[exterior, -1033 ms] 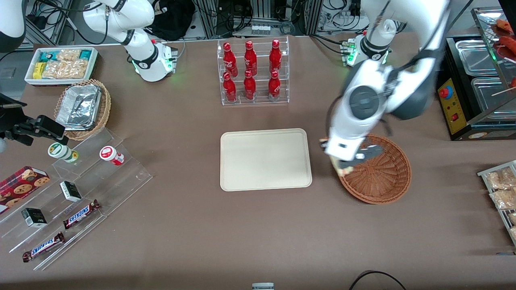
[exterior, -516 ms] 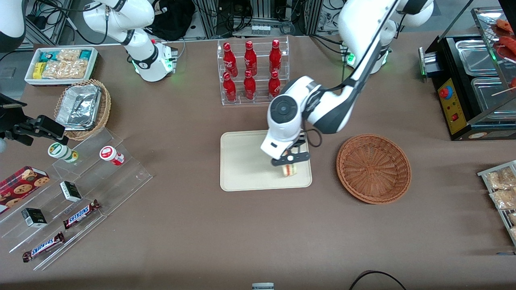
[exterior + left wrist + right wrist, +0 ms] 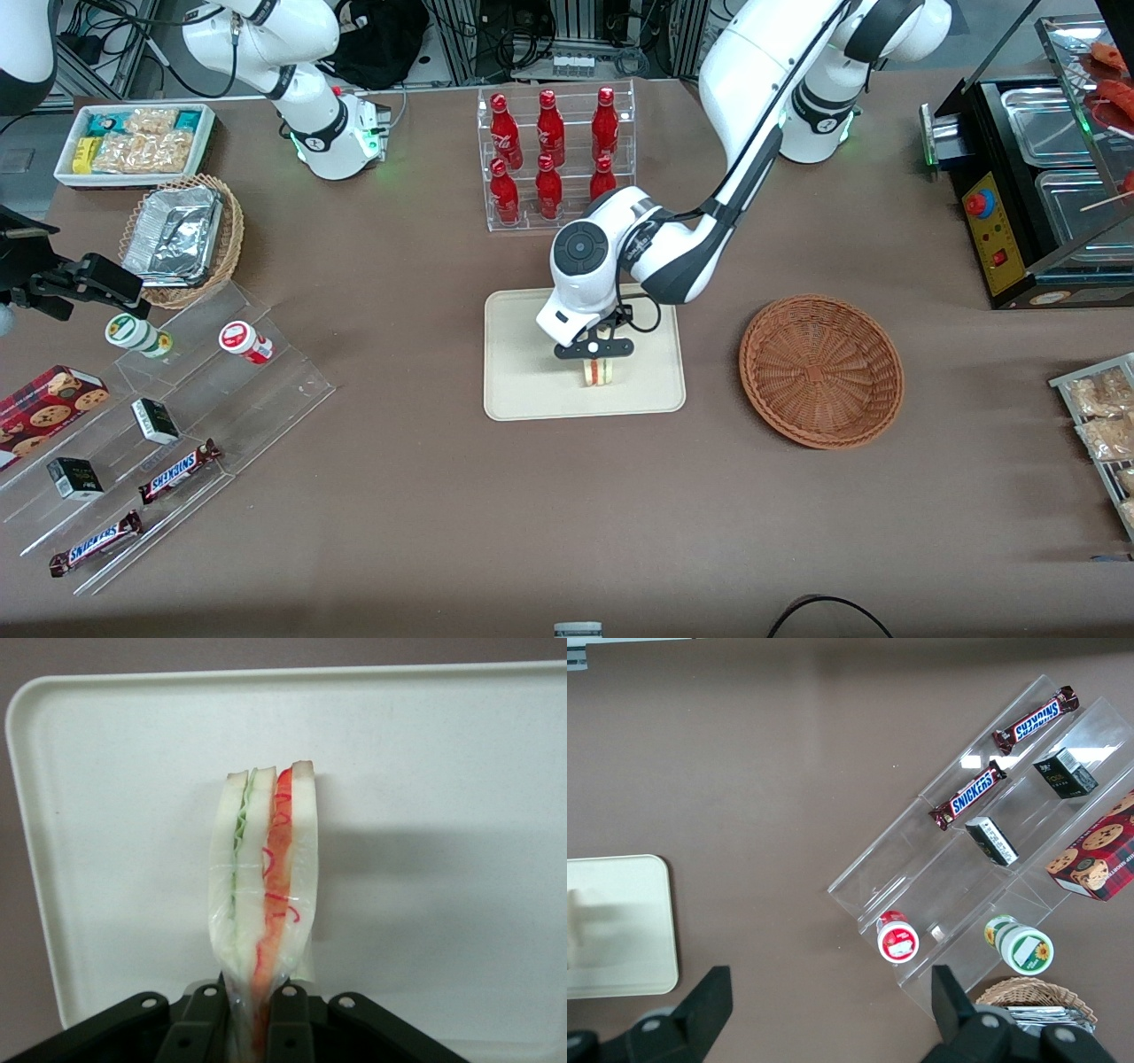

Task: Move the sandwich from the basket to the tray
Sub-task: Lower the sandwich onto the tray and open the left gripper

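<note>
My left gripper (image 3: 595, 350) is shut on the sandwich (image 3: 599, 371), a wrapped wedge of white bread with green and red filling, and holds it over the middle of the cream tray (image 3: 523, 354). The wrist view shows the sandwich (image 3: 264, 877) pinched by its narrow end between the black fingers (image 3: 197, 1028), its cut edge facing the camera and the tray (image 3: 443, 771) below it. I cannot tell whether the sandwich touches the tray. The reddish-brown wicker basket (image 3: 821, 369) stands empty beside the tray, toward the working arm's end.
A clear rack of red bottles (image 3: 554, 158) stands farther from the front camera than the tray. Toward the parked arm's end are a clear stepped shelf (image 3: 177, 425) with snacks, a tan basket with foil containers (image 3: 182, 237) and a white snack bin (image 3: 135, 142). A black food warmer (image 3: 1036, 177) stands toward the working arm's end.
My gripper has carried the sandwich out of the basket and across over the tray, moving toward the tray's middle in the last half second. The basket is now empty.
</note>
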Controlling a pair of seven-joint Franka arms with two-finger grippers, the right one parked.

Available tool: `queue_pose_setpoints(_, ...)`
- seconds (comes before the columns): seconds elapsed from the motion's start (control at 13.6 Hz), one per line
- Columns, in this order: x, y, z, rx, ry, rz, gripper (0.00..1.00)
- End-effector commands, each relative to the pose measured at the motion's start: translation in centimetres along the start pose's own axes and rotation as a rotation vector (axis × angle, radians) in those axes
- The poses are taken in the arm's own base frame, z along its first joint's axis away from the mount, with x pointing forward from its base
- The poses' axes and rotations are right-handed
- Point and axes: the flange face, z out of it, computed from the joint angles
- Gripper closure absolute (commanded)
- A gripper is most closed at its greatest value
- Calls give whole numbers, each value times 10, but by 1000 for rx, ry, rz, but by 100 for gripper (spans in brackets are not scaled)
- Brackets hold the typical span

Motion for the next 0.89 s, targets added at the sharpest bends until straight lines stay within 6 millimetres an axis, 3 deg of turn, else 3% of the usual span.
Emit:
queue_pose_setpoints(0.0, -7, 17, 7, 6, 16, 40, 88)
queue_pose_setpoints(0.15, -8, 18, 14, 11, 10, 41, 87)
queue_pose_setpoints(0.22, -7, 17, 15, 13, 9, 41, 81)
queue_pose_setpoints(0.3, -7, 19, 13, 9, 12, 38, 63)
queue_pose_setpoints(0.37, -5, 17, 12, 8, 14, 38, 14)
queue_pose_setpoints(0.44, -5, 17, 10, 7, 17, 36, 0)
queue_pose_setpoints(0.59, -3, 17, -10, -14, 35, 23, 0)
queue_pose_setpoints(0.81, -3, 1, -75, -29, 58, -15, 0)
